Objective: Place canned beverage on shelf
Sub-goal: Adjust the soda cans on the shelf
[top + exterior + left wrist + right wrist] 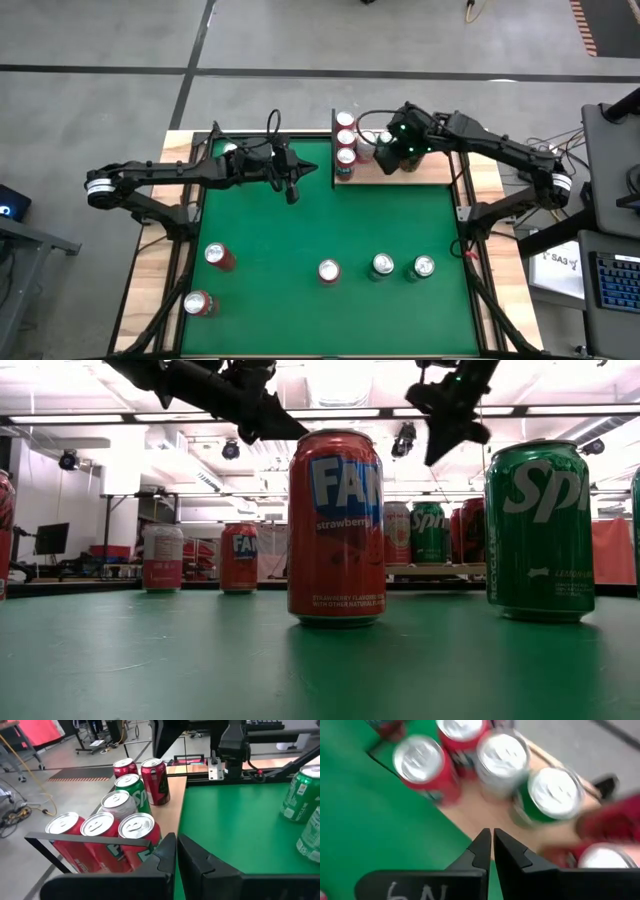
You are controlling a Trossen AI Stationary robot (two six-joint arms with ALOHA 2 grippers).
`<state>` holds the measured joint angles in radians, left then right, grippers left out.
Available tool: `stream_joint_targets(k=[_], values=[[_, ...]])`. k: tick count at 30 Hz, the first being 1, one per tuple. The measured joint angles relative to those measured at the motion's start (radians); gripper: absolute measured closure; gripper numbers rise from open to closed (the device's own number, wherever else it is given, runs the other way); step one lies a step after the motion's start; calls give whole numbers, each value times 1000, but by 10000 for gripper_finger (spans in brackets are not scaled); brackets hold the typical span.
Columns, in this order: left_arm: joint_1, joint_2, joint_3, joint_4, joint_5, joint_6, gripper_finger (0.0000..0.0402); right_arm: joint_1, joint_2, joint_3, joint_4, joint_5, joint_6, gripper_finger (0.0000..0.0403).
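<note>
The shelf (425,172), a pale wooden board with black rods, stands at the table's far edge. Several cans stand upright on its left part: red ones (346,138), a silver one (502,757) and a green one (552,795). My right gripper (492,837) hangs shut above these cans, slanting down, with nothing between its fingers; from above it shows over the board (384,158). My left gripper (177,842) is shut and empty above the green table just left of the shelf (292,192), pointing toward the cans (122,827).
Loose cans stand upright on the green table: two red at the near left (217,256) (199,304), a red Fanta in the middle (328,271) (336,525), two green to its right (382,266) (423,267). The shelf's right part is bare wood.
</note>
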<state>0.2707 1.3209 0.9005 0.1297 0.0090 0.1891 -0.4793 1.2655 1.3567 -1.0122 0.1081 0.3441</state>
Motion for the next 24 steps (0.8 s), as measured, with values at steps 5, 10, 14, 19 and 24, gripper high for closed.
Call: stream_joint_targets(k=[5, 10, 14, 19, 24], values=[[0, -3, 0, 0, 0, 60, 402, -31, 0, 3, -185, -3, 40, 390], [1, -9, 0, 1, 0, 128, 402, -59, 0, -23, -303, -4, 62, 390], [1, -10, 0, 1, -1, 161, 402, -89, 0, -52, -305, -10, 65, 390], [1, -11, 0, 2, 0, 165, 402, -125, 2, -64, -300, -4, 57, 390], [1, -11, 0, 2, 0, 169, 402, -158, 2, -65, -281, -3, 44, 390]])
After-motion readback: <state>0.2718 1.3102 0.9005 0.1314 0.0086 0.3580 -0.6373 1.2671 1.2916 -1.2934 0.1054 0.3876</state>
